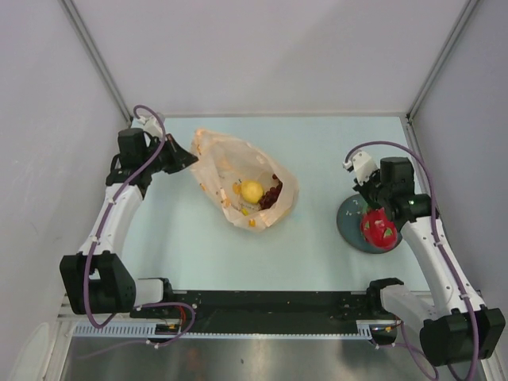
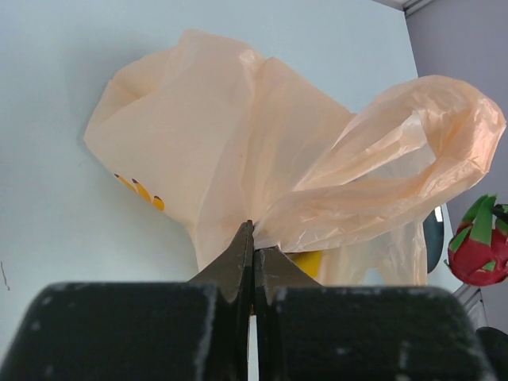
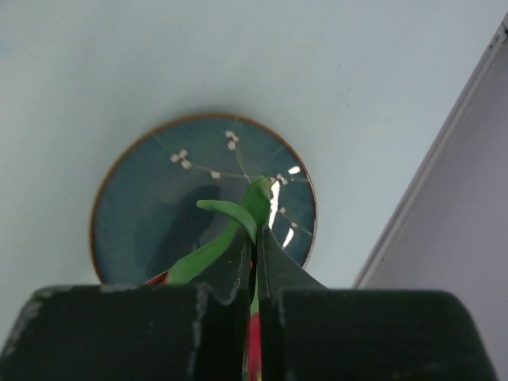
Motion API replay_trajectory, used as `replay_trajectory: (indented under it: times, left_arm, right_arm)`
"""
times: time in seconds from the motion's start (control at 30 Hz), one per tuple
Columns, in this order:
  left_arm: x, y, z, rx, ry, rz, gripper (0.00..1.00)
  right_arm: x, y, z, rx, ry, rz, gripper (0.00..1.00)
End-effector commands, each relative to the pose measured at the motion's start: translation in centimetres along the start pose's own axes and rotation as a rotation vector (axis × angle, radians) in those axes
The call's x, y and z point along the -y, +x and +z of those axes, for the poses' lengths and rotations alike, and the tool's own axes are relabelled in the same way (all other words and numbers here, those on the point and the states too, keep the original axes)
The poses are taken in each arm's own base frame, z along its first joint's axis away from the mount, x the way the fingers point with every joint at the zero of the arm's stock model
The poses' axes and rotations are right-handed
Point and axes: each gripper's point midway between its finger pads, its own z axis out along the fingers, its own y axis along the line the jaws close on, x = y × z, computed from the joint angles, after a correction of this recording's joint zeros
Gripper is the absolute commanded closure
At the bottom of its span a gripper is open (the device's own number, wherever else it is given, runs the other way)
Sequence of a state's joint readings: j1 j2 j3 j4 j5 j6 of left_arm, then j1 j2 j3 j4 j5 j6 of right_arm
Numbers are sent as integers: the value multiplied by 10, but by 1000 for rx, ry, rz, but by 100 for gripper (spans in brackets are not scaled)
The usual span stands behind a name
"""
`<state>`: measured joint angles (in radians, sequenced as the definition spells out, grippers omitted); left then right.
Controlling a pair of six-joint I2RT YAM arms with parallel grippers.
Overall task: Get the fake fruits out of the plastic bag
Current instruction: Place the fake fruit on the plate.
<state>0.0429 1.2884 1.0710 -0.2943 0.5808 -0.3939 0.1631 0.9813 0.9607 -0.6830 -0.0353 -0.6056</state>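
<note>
The peach-orange plastic bag (image 1: 242, 178) lies on the table, left of centre. A round yellow fruit (image 1: 252, 191) and a dark red fruit (image 1: 272, 195) show inside it. My left gripper (image 1: 184, 158) is shut on the bag's far-left edge; in the left wrist view the fingers (image 2: 255, 250) pinch the crinkled film (image 2: 238, 151). My right gripper (image 1: 370, 208) is shut on the green leaf (image 3: 246, 218) of a red dragon fruit (image 1: 379, 228), held over the dark blue plate (image 1: 352, 226). The dragon fruit also shows in the left wrist view (image 2: 479, 254).
The plate (image 3: 151, 206) lies at the right, close to the right wall (image 3: 460, 214). Grey walls enclose the table on the left, back and right. The arm bases stand along the near edge.
</note>
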Motion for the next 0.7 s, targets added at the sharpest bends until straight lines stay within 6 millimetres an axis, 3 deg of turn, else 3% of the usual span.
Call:
replay_trajectory:
  times: [0.0,0.2,0.27,0.33,0.5,0.67]
  left_arm:
    - [8,-7,-8,42,24,22,100]
    - [8,-2,-10,42,24,24,100]
    - [8,-2,-11,44,23,25,100]
    - [8,-2,-13,49,22,27,100]
    - [7,1,-15,51,14,30,100]
    - [7,3,-15,45,14,23,100]
  right_arm:
    - [25,10,4,0,56,-185,100]
    - [34,33,29,-76,56,-323,100]
    - [46,39,36,-106,98,-398,100]
    - [48,55,46,-153,101,-444,100]
    - [60,55,60,-144,132,-484,100]
    - [58,53,88,-150,129,-493,100]
